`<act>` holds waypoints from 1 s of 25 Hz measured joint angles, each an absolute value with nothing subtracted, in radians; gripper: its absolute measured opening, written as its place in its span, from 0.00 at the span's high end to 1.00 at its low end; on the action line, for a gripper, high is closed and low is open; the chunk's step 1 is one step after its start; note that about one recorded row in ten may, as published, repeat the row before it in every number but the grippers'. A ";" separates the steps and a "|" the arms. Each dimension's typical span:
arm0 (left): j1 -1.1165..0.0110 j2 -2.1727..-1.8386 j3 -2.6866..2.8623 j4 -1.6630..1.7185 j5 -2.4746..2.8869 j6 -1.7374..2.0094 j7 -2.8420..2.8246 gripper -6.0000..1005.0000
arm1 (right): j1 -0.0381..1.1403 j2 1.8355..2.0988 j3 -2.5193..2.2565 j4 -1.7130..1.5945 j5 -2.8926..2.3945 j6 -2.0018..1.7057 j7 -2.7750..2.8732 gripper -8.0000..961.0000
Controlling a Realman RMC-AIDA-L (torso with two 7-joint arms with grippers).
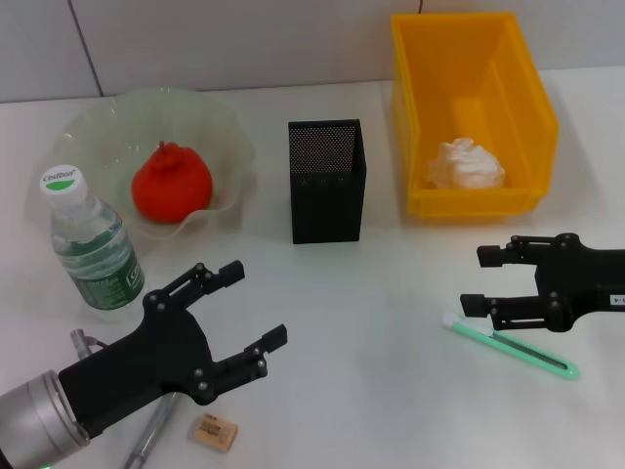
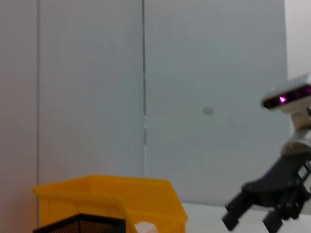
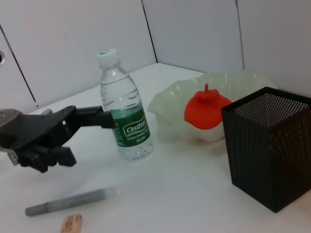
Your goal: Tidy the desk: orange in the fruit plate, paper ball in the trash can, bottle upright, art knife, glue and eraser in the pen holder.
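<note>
Wrinkled red-orange orange (image 1: 172, 184) in ruffled green fruit plate (image 1: 220, 122), left gripper (image 1: 256, 316) wide apart, right gripper (image 1: 473, 280) spread above table.

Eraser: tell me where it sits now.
In the head view the eraser lies on the table's near edge, on the robot's left, just below the open left end effector and beside a grey pen.

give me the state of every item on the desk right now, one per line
orange: in the fruit plate
paper ball: inside the trash can
bottle: upright, capped
pen holder: upright, nothing seen inside
eraser: flat on the desk
grey pen-like stick: lying on the desk
green art knife: lying on the desk
left gripper: jaws open, holding nothing
right gripper: jaws open, above the art knife
</note>
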State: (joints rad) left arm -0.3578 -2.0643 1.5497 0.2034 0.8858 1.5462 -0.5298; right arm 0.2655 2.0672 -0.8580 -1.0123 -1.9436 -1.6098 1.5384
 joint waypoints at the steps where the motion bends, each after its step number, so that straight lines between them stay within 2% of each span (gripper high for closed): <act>1: -0.359 -2.064 1.550 0.210 0.897 1.529 -0.541 0.19 | 0.271 2.067 -0.858 -1.028 -1.958 -1.610 1.556 0.20; 8: -0.361 -2.058 1.547 0.233 0.910 1.494 -0.580 0.19 | 0.303 2.074 -0.862 -1.078 -2.048 -1.609 1.616 0.20; 11: -0.370 -2.034 1.540 0.264 0.981 1.483 -0.627 0.19 | 0.319 2.075 -0.870 -1.125 -2.089 -1.612 1.671 0.20; 16: -0.371 -2.029 1.539 0.274 0.999 1.482 -0.642 0.19 | 0.351 2.076 -0.874 -1.217 -2.178 -1.649 1.769 0.20; 18: -0.368 -2.013 1.538 0.334 1.073 1.486 -0.695 0.19 | 0.374 2.077 -0.877 -1.269 -2.227 -1.683 1.826 0.20; 25: -0.375 -2.017 1.537 0.360 1.127 1.490 -0.724 0.19 | 0.465 2.075 -0.980 -1.400 -2.402 -1.747 2.030 0.20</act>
